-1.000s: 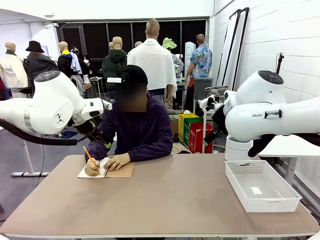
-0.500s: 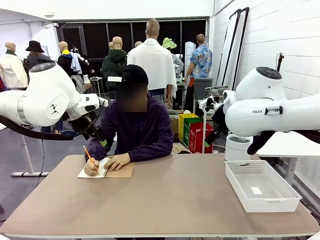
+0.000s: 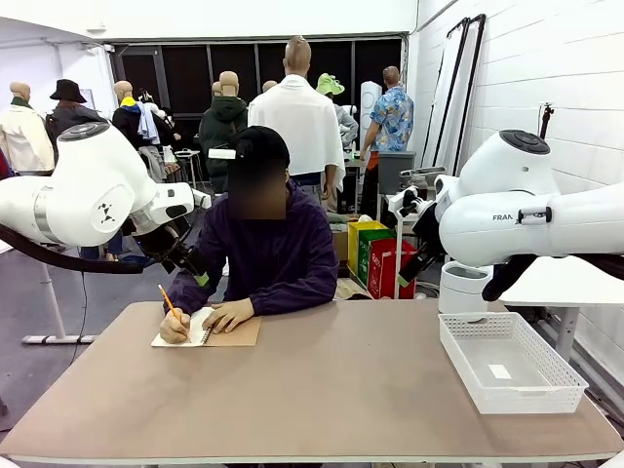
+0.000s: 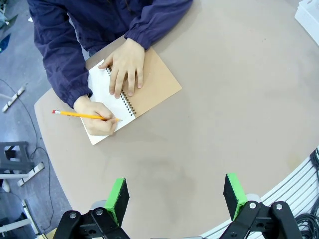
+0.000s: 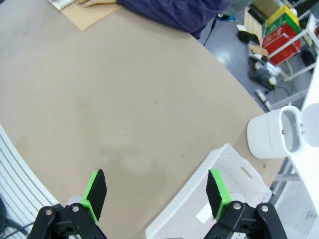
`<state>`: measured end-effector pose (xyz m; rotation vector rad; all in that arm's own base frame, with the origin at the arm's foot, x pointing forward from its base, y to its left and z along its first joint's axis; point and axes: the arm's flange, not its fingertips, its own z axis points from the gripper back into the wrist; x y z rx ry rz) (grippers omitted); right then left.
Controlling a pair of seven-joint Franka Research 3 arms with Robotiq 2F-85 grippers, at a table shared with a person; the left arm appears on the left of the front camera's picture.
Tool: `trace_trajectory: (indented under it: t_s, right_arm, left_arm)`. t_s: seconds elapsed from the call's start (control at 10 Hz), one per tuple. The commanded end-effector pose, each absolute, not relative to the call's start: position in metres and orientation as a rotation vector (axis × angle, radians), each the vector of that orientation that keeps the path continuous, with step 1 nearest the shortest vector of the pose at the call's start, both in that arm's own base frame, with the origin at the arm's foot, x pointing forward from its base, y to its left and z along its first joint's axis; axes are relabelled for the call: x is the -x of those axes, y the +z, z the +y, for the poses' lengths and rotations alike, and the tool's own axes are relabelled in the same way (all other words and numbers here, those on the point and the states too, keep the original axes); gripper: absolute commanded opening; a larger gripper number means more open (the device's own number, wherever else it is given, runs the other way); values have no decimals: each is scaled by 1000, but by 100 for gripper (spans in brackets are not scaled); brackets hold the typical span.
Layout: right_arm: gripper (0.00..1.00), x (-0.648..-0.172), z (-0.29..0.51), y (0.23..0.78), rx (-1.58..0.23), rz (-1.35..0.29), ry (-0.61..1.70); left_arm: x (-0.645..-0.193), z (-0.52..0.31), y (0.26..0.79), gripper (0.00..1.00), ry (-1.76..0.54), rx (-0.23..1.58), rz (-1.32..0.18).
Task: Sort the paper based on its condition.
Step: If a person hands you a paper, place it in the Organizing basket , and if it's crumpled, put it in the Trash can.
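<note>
Tan counter [image 3: 341,390]: a person's hand [image 4: 97,122] writes in a spiral notebook [image 4: 152,89]; the white tray [image 3: 460,359] holds perhaps a label [image 3: 499,371]. Left gripper [image 4: 174,186] and right gripper [image 5: 156,179] hang spread wide, empty.

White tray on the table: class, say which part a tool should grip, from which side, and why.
Best guess: pinch one thin upright wall of the white tray from straight above, one finger inside, one outside. It sits flat, open-topped and nearly empty, so its rim is free; the open right tool hangs nearest.

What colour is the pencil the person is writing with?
The pencil is orange-yellow with a red end, clearest in the left wrist view.
</note>
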<state>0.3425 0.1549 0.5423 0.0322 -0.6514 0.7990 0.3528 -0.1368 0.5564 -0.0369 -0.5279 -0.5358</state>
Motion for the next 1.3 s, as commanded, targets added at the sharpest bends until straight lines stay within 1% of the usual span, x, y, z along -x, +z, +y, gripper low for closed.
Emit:
trace_trajectory:
  t_s: [0.0, 1.2]
  right_arm:
    - [100, -343, 154, 542, -32, -655, 798]
    - [100, -343, 154, 542, -32, -655, 798]
  left_arm:
    - [-352, -137, 558, 100, -536, 48, -531]
    - [-352, -137, 558, 100, -536, 48, -531]
